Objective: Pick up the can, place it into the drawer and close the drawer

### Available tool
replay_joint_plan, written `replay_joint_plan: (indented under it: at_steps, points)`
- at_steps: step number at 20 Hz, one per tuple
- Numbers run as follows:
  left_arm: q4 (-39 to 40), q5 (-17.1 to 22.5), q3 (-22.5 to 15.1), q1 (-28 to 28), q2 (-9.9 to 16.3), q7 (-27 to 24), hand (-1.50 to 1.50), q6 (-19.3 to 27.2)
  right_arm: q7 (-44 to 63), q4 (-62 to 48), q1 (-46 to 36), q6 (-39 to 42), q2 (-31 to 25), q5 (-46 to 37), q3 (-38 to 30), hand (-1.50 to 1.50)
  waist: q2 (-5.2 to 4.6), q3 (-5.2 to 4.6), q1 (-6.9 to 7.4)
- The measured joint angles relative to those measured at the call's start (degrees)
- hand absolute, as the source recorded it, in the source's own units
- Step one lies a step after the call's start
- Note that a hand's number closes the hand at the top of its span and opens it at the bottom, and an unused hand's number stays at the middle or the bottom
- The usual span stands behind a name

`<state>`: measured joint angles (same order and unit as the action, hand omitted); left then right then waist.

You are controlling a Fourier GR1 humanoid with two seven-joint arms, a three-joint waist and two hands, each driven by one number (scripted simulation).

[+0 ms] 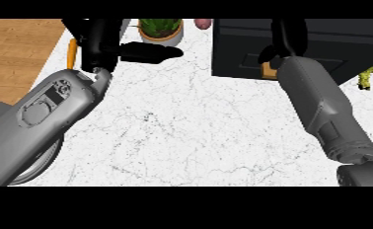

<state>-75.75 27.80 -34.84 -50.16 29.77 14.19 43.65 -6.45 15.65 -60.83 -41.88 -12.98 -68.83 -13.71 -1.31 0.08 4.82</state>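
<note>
1. Head view, landmark. The dark drawer unit occupies the far right of the white marbled counter; all positions below are given relative to it.

2. Head view, right hand. The right hand lies over the top of the drawer unit, its grey forearm running back from the unit toward the lower right edge. The fingers point down and appear curled inward. Below them, at the unit's near face, a small orange-tan patch, the drawer's handle, shows beside the wrist. Whether the fingers close round it cannot be told, since hand and wrist cover most of it.

3. Head view, left hand. The left hand shows well to the left of the drawer unit, near the counter's far left edge. Its fingers are straight and the thumb points right toward the unit; it holds nothing and appears to be resting.

4. Head view, other things. A potted plant stands left of the drawer unit at the far edge. A pink object lies between plant and unit. An orange stick-like item lies beyond the left hand, farthest from the unit. A green object sits just right of the unit.

5. Progress, as a judgement. Whether the can is in the drawer yet cannot be told. Pushing the drawer shut appears to be left. Whether the drawer stands open cannot be told.
</note>
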Motion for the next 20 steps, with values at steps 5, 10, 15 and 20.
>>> replay_joint_plan:
  at_steps: [5, 10, 15, 20]
  points:
    - [-1.4, -0.8, 0.2, 1.8, 0.2, -0.4, -1.50, -0.1, -3.6, -1.7, -1.5, 1.1, -0.1, 1.6, -1.5, -1.50, -0.30, 0.08, -0.38]
    - [-2.5, -0.8, 0.6, 3.0, 0.6, -0.4, -1.50, -0.5, -10.2, -1.0, -2.0, 2.7, 0.5, 6.7, -5.8, -1.50, -0.49, 0.23, -0.91]
    - [-4.2, -1.2, 0.9, 5.8, 1.3, -1.1, -1.50, -0.4, -16.1, -0.1, -3.0, 6.5, 2.0, 13.2, -11.1, -1.50, -0.32, 0.29, -1.02]
    - [-4.8, -1.4, 1.9, 7.7, 2.3, -1.5, -1.50, -0.5, -20.1, 1.1, -4.2, 10.3, 4.9, 21.0, -17.4, -1.50, -0.08, 0.31, -1.78]
